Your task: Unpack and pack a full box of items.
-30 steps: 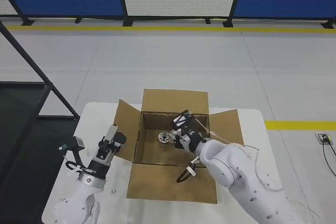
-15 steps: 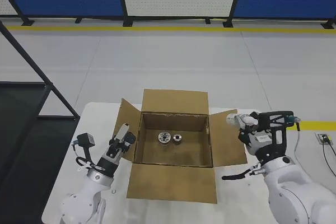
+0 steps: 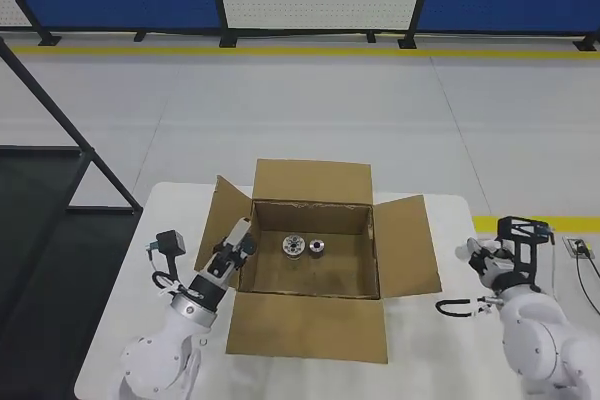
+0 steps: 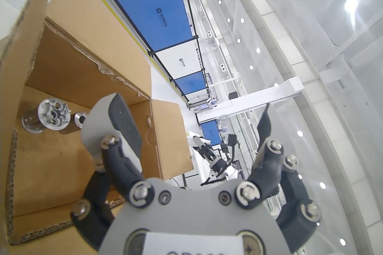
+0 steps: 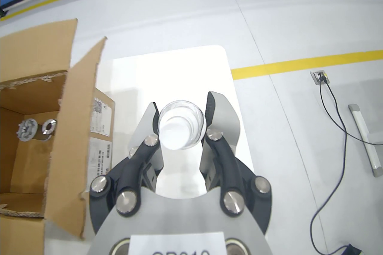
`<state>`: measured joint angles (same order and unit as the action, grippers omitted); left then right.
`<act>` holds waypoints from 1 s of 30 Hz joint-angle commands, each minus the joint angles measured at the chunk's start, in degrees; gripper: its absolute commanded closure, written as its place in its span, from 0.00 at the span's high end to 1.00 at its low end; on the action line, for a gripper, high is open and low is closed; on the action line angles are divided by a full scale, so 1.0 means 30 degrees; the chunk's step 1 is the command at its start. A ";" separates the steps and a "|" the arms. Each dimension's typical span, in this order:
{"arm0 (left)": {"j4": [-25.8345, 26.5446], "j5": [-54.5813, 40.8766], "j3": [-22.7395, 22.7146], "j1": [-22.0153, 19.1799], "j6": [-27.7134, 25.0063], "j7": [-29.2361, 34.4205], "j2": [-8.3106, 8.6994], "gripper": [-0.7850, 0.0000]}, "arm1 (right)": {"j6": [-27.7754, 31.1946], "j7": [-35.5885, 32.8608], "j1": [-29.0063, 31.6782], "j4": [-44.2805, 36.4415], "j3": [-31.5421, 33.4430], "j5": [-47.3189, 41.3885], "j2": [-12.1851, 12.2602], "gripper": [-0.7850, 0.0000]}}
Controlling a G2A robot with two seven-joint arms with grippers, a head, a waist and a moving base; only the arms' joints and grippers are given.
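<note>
Nearest, the right gripper (image 5: 182, 111) is clamped on a clear glass (image 5: 179, 130) over the right end of the white table (image 5: 179, 65), apart from the open cardboard box (image 3: 305, 325). The left gripper (image 4: 191, 115), fingers spread apart, sits at the box's left flap. Farther in, a toothed metal part (image 3: 294, 243) and a smaller metal cylinder (image 3: 317, 246) lie just beside each other on the box floor.

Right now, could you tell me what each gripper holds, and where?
Right gripper: a clear round container, clamped by its sides. Left gripper: open, empty.

The box (image 3: 306, 325) stands mid-bench (image 3: 175, 215); two metal parts (image 3: 295, 243) lie inside toward 12 o'clock; a glass (image 5: 181, 127) is at its 3 o'clock.
</note>
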<state>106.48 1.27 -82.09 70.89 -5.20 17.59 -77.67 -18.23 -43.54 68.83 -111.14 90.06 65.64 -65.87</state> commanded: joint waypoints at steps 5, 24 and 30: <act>0.0011 0.0079 0.0166 -0.0094 0.0121 -0.0170 0.0023 1.00 | 0.0239 -0.0636 -0.2665 0.4593 -0.1001 -0.0070 -0.0126 0.00; 0.0217 0.0353 0.0364 0.0130 0.0176 -0.0612 0.0118 1.00 | 0.1471 0.1005 -0.6021 1.1769 -0.2175 -0.0610 -0.0432 0.00; 0.0287 0.0456 0.0452 0.0188 0.0220 -0.0659 0.0147 1.00 | 0.1607 0.1261 -0.6045 1.2054 -0.2262 -0.0784 -0.0478 0.41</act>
<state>107.32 2.60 -80.77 71.45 -4.53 15.55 -77.25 -13.51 -39.77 50.57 -74.91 83.25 63.44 -67.29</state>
